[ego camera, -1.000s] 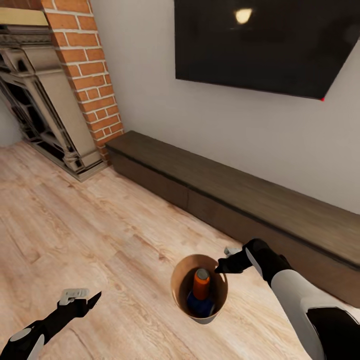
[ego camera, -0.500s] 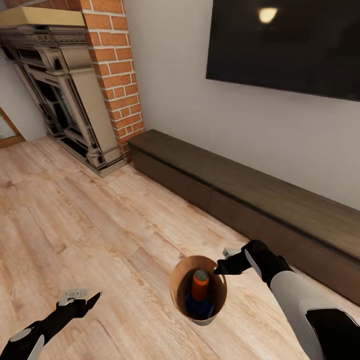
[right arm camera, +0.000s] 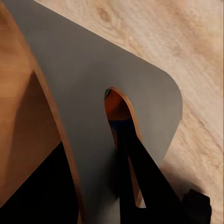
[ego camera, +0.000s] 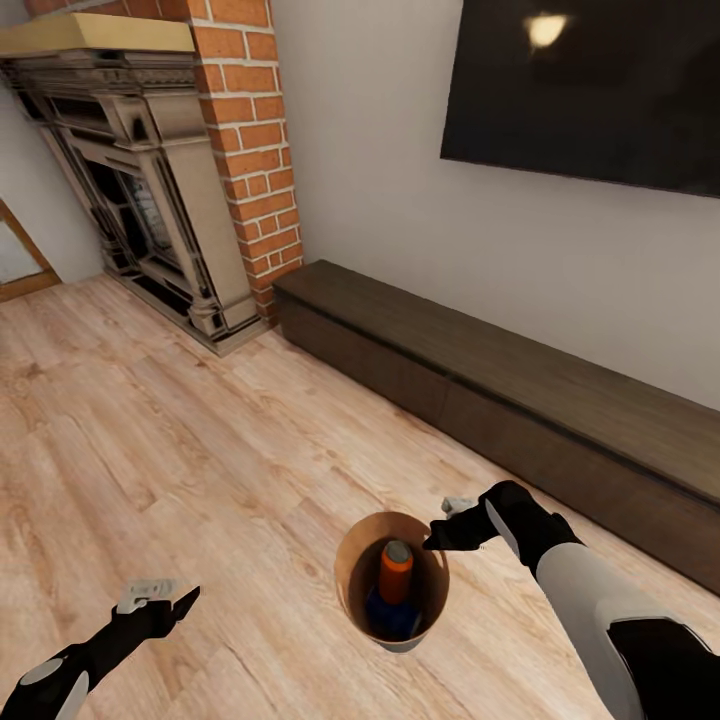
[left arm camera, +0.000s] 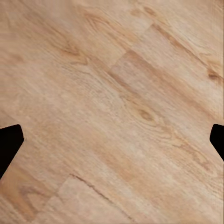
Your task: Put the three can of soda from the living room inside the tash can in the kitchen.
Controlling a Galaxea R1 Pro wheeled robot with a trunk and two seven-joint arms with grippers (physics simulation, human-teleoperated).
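The tash can (ego camera: 349, 562), a tapered bin with a brown inner wall, hangs above the wood floor in front of me in the head view. My right gripper (ego camera: 438, 539) is shut on its right rim. Inside it an orange can of soda (ego camera: 395, 571) stands upright with its silvery top showing, and a dark blue can (ego camera: 384, 614) lies low beside it; a third can is hidden. The right wrist view has the bin's grey outer wall (right arm camera: 88, 88) pinched between dark fingers (right arm camera: 147, 184), with orange and blue showing through a slot. My left gripper (ego camera: 160, 598) hangs open over bare floor, holding nothing.
A red-brick fireplace (ego camera: 245, 150) with a grey-beige ornate surround (ego camera: 150, 210) stands at the left. A long low dark wooden cabinet (ego camera: 500, 400) runs along the wall under the TV (ego camera: 600, 90). A wooden door frame (ego camera: 20, 250) shows at the far left. Wood floor (ego camera: 150, 430) spreads ahead.
The whole picture has shifted rightwards, so the camera has turned left, bringing more of the fireplace and a door frame into view. Both arms and the held bin keep their places.
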